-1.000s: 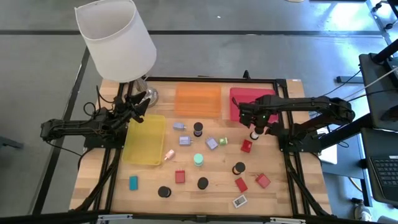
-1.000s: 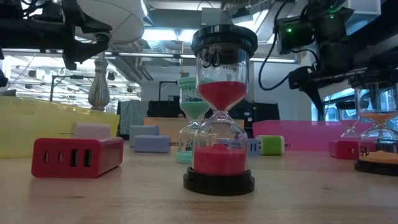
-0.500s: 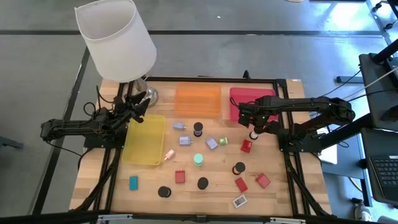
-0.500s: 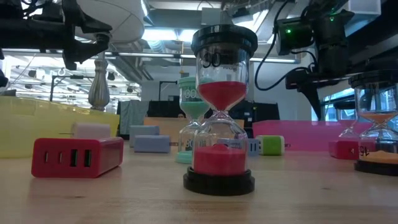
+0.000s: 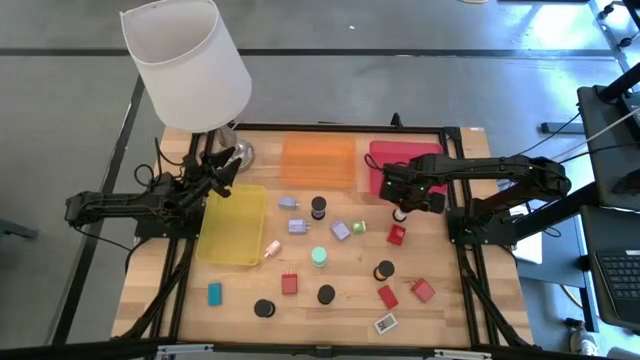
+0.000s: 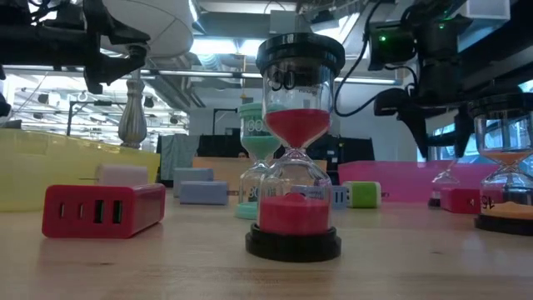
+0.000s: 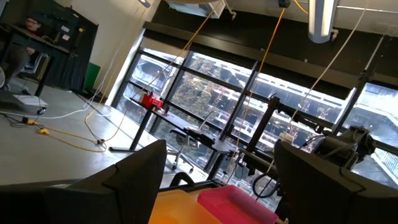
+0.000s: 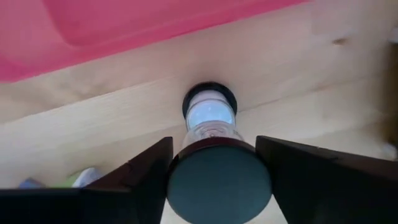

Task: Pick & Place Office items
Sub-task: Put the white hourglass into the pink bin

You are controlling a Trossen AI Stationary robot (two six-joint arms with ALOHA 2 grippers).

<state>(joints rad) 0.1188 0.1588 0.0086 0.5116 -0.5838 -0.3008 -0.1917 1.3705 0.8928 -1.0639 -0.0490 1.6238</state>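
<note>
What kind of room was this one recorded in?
Probably a lab or workshop: bare concrete floor, large industrial windows beyond, a laptop beside the wooden table, cables across the floor.

In the high view the lamp shade [image 5: 186,62] covers the far left corner of the counter [image 5: 240,296]. The right gripper [image 5: 401,212] hides the hourglass [image 8: 214,140] beneath it, so only a pale spot shows there. The print on the white tag [image 5: 386,323] near the counter's front edge is too small to read.

In the low view the orange-sand hourglass [image 6: 505,183] is cut off by the picture's right edge, and the red-sand hourglass [image 6: 293,150] blocks most of the teal one behind it.

In the right wrist view the hourglass's black cap fills the gap between the fingers [image 8: 146,171], whose bases run off the picture's edge.
</note>
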